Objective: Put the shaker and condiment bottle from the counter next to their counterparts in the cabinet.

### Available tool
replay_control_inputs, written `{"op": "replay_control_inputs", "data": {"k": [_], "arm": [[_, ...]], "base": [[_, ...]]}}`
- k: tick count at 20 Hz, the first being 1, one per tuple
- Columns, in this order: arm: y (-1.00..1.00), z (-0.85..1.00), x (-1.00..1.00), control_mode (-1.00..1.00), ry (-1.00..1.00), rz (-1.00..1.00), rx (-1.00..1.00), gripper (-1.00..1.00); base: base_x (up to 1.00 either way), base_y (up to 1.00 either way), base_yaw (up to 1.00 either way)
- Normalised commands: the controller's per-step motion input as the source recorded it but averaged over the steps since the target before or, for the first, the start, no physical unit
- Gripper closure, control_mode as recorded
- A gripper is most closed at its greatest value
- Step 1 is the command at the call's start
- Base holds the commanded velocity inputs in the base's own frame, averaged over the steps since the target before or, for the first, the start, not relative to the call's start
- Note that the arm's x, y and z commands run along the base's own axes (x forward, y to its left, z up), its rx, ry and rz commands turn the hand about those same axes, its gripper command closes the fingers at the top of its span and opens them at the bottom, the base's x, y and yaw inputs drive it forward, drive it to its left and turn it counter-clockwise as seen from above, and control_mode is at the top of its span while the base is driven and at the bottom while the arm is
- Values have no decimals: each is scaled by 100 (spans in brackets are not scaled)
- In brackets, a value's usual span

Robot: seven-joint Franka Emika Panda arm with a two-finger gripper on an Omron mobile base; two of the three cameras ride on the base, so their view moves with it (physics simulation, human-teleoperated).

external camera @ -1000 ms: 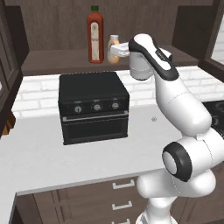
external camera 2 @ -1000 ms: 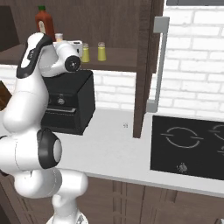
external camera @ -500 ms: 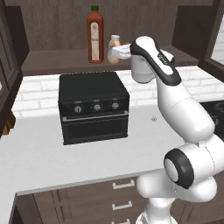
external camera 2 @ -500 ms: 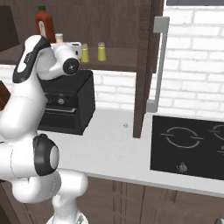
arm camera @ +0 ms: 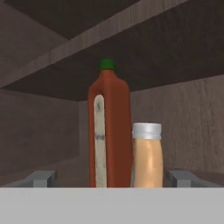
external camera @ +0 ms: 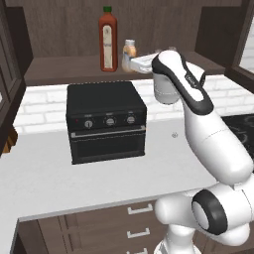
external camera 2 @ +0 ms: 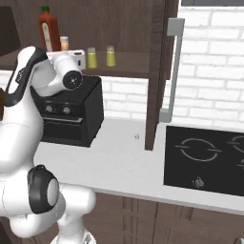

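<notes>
Kitchen: toaster oven (external camera: 106, 121), cooktop (external camera 2: 205, 159), counter (external camera: 59, 183).

Standing upright on the cabinet (external camera: 59, 69) shelf: peach condiment bottle (arm camera: 147, 155) just beside tall red sauce bottle (arm camera: 109, 131), two yellow-green shakers (external camera 2: 92, 57) farther along.

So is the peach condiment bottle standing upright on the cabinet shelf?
Yes, upright: the condiment bottle stands cap-up beside the tall red bottle on the cabinet shelf.

Red sauce bottle (external camera: 108, 40), green cap, white label; peach-orange condiment bottle (external camera: 129, 51), whitish cap. Two yellow-green shakers (external camera 2: 92, 58), silvery tops. Dark brown cabinet (external camera: 59, 22); black toaster oven (external camera: 105, 120); white counter (external camera: 59, 181).
</notes>
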Motion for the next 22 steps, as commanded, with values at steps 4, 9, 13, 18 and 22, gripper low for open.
{"op": "replay_control_inputs", "data": {"k": [4, 9, 13, 18, 22], "arm": [[-15, 0, -52, -100, 0, 0, 0, -100], [-22, -3, -64, -100, 0, 0, 0, -100], [-17, -26, -82, -100, 10, 0, 0, -100], [-14, -66, -85, -100, 22, 0, -9, -100], [-17, -86, -90, -100, 24, 0, -16, -100]], "base": [[0, 0, 0], [0, 0, 0], [0, 0, 0], [0, 0, 0], [0, 0, 0]]}}
